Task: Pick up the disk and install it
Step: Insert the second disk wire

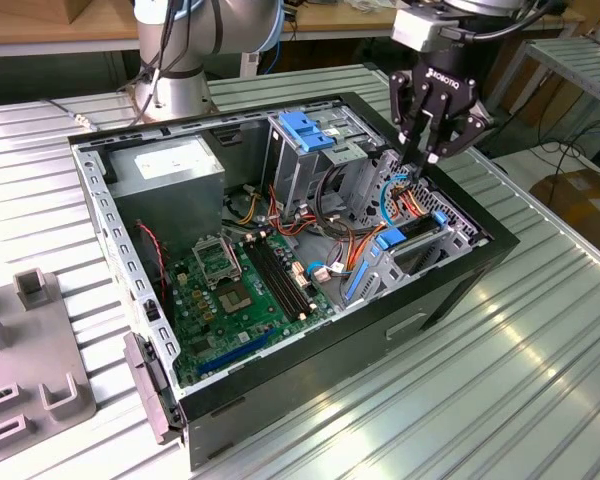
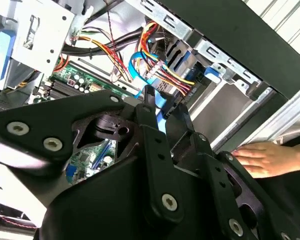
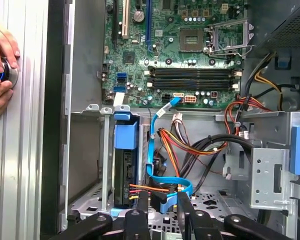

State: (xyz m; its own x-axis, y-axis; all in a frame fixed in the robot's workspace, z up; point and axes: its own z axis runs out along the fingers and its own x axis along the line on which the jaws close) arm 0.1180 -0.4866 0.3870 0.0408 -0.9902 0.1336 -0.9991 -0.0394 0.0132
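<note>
I'm watching the gripper hanging over the open computer case, right above the bundle of coloured cables near the front bays. Its fingers are standing nearly together with only a narrow gap, and in both wrist views they are reaching down at a blue cable — I cannot tell whether they are pinching it or just touching it.

The disk is sitting on edge in the bay by the case wall, blue rail uppermost, with thin red and orange wires running to its end. The motherboard is lying bare in the case floor, and the drive cage with its blue handle is standing behind it. A person's hand is resting on the table just outside the case.
</note>
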